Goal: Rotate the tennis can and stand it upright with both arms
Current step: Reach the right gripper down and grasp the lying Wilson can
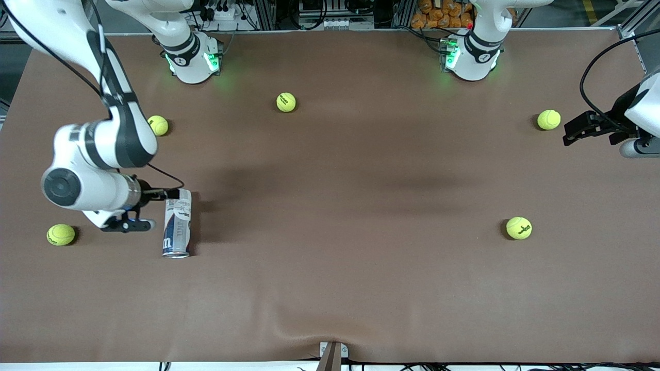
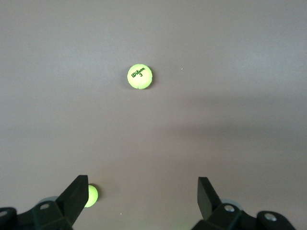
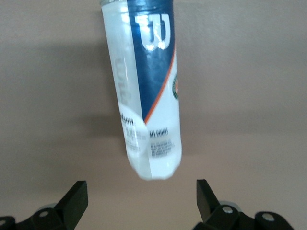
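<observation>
**Can lying flat at the right arm's end**

The tennis can (image 1: 177, 224) lies on its side on the table (image 1: 330, 288) (metallic rim toward the front camera). The right gripper (image 3: 139, 197), fingers spread wide and empty, sits at the can's farther end. The left gripper (image 2: 143, 192), equally wide, waits well apart from the can, above a tennis ball (image 2: 140, 76).

Arms: glossy white shells, black-grey joint bands
Bases: green lights
Right arm (image 1: 98, 154): black cable along it, grey round end cap
Fingers (image 3: 74, 199): black, wedge-shaped, silver screws at their mounts
</observation>
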